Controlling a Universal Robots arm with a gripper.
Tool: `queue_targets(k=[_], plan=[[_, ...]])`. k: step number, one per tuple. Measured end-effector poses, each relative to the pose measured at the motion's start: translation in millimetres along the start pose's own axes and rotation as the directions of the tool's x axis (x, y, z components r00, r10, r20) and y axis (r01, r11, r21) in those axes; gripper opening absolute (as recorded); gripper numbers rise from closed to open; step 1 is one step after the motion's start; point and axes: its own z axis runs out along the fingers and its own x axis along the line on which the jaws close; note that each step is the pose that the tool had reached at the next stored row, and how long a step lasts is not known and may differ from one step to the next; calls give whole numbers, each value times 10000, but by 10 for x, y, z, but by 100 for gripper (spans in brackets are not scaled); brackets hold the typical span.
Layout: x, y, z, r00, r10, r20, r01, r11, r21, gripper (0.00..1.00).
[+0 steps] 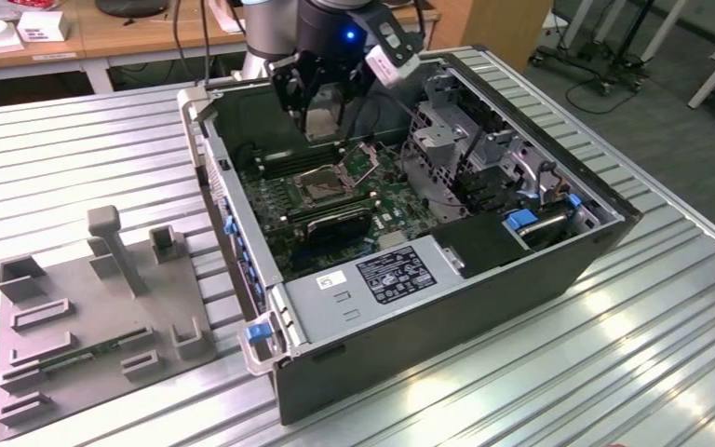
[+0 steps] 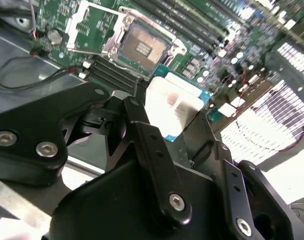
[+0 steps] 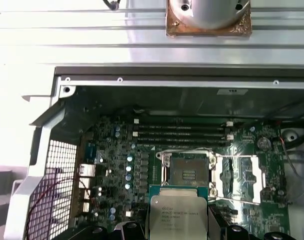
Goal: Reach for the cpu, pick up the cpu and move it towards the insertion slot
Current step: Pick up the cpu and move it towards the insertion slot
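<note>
Nearest in the exterior view, a grey fixture plate [image 1: 90,326] with upright blocks sits on the slatted metal table [image 1: 655,372], on the exterior view's left of the open computer case [image 1: 457,307]. Inside the case, a power supply with a label [image 1: 389,277] lies closest, a drive cage [image 1: 457,140] with a blue tab rises on the exterior view's right, and the green motherboard [image 1: 332,200] spreads across the floor between them.

Now the gripper [image 2: 177,122] — its black fingers [image 2: 141,130] are clamped on the cpu [image 2: 174,107], one on each side, holding it up above the board. In the first wrist view the cpu [image 3: 178,215] shows its silvery top with a teal edge, flat and level, with the insertion slot [image 3: 188,174] just beyond it — not yet over it. The slot's metal frame lies folded open beside it, the dark centre exposed. Farther on, long black memory slots [image 3: 179,131] run along the board near the case wall. In the exterior view the arm [image 1: 320,37] hangs over the far end of the case.
</note>
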Motion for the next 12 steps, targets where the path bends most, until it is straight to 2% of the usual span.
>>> queue_targets(k=[5, 8, 11, 12], plan=[[-1, 67, 33, 10000, 1, 2, -1, 9999, -112, 54], [-2, 109, 51, 10000, 1, 3, -1, 9999, -151, 54], [-3, 175, 71, 10000, 1, 3, -1, 9999, -153, 54], [-4, 207, 80, 10000, 0, 3, 0, 9999, -106, 54]])
